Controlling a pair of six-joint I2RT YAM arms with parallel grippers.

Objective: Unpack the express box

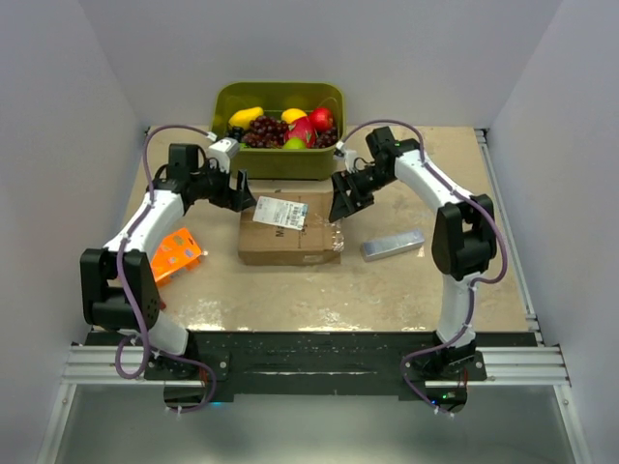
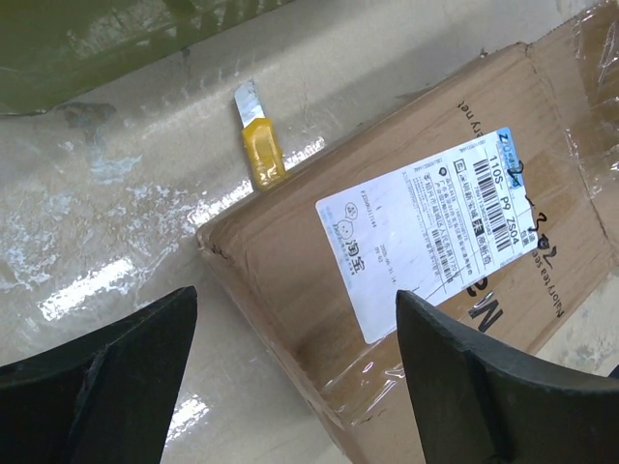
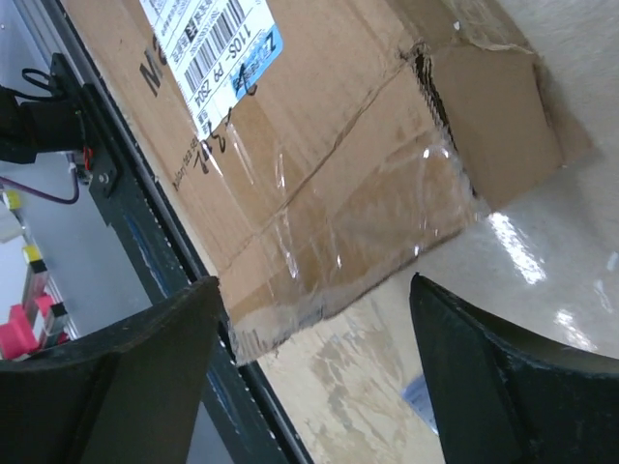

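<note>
The express box (image 1: 290, 232) is a brown carton lying mid-table, flaps shut under clear tape, with a white label (image 1: 280, 211) on top. My left gripper (image 1: 242, 191) is open and empty, just above the box's far left corner. In the left wrist view the box (image 2: 290, 271) and its label (image 2: 435, 232) lie between and beyond the fingers (image 2: 106, 382). My right gripper (image 1: 340, 205) is open and empty above the box's far right corner. In the right wrist view the taped box (image 3: 338, 135) fills the space ahead of the fingers (image 3: 513, 377).
An olive-green bin (image 1: 279, 159) of fruit stands right behind the box. A flat orange package (image 1: 174, 253) lies at the left, a silver bar-shaped pack (image 1: 393, 244) at the right. A small yellow-handled cutter (image 2: 261, 150) lies on the table beside the box's far edge.
</note>
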